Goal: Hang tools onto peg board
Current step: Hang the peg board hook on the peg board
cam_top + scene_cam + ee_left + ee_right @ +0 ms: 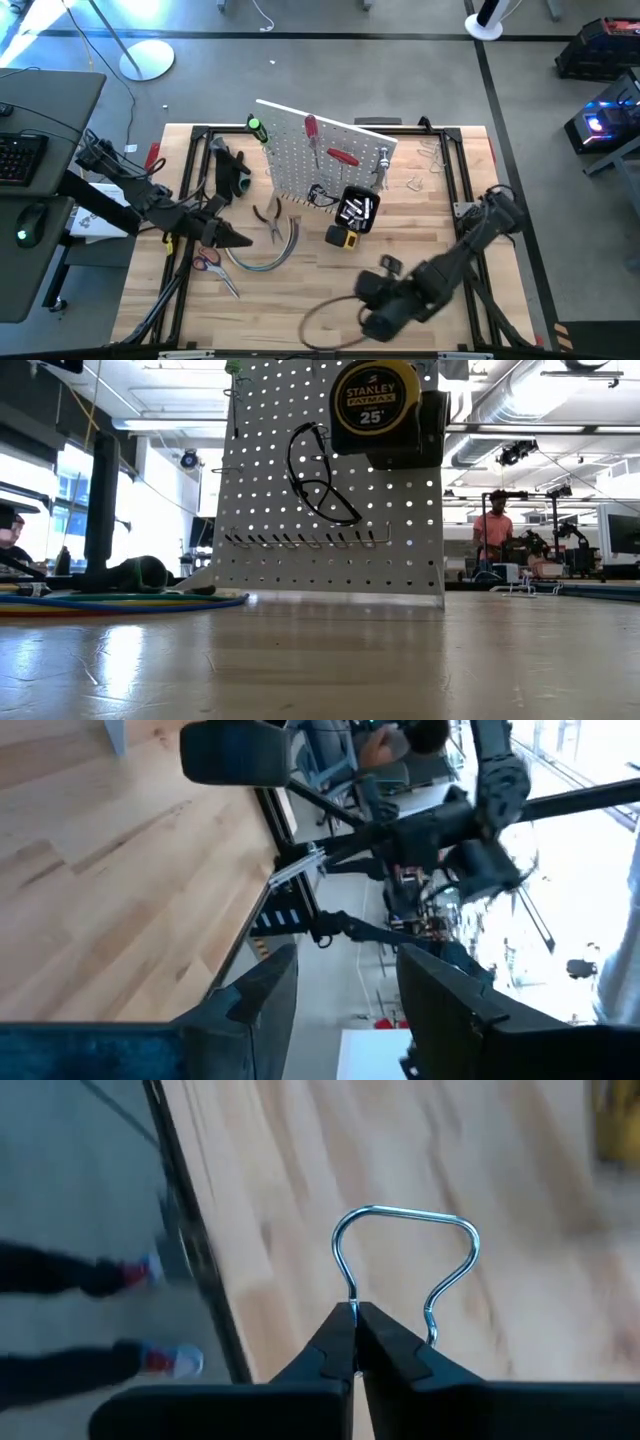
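Your right gripper [355,1325], at the table's near right, pinches a silver wire clamp [405,1260] by one leg; it could twist free. The white perforated peg board [320,160] stands far centre. Your left gripper [235,238] waits, fingers apart, empty.

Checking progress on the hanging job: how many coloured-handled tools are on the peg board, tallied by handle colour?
Green-handled screwdriver: 1
Red-handled tools: 2
Total: 3 on the peg board
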{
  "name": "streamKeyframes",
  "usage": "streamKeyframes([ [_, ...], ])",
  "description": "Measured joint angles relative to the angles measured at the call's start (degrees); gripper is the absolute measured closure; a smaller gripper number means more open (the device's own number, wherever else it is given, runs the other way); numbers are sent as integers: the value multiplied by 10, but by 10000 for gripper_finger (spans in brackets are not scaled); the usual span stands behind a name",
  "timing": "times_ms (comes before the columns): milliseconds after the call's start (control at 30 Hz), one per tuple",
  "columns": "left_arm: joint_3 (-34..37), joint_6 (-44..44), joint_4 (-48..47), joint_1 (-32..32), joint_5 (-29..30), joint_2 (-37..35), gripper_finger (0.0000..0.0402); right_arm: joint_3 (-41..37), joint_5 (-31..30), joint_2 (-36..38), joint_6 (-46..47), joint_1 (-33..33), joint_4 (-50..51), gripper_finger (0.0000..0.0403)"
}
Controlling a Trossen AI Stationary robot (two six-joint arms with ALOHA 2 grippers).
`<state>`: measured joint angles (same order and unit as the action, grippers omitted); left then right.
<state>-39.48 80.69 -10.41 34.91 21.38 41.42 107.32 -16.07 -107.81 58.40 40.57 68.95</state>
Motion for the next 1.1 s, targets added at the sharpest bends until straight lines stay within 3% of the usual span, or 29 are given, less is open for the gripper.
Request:
streamKeyframes([
  [133, 0, 1, -1, 17, 32, 10, 228, 107, -36, -55, -79, -48, -7, 402],
  [333, 0, 37, 9, 19, 13, 32, 216, 278, -62, -183, -147, -98, -18, 402],
  [500, 0, 93, 68, 24, -32, 70, 215, 230, -77, -187, -124, -115, -127, 403],
  [767, 1, 216, 140, 26, -22, 186, 215, 243, -88, -193, -163, -121, -131, 403],
  [967, 0, 208, 256, 14, -1, 249, 215, 241, -76, -193, -184, -120, -128, 403],
  [1100, 0, 240, 275, 12, 0, 287, 215, 241, -74, -193, -207, -126, -136, 403],
])
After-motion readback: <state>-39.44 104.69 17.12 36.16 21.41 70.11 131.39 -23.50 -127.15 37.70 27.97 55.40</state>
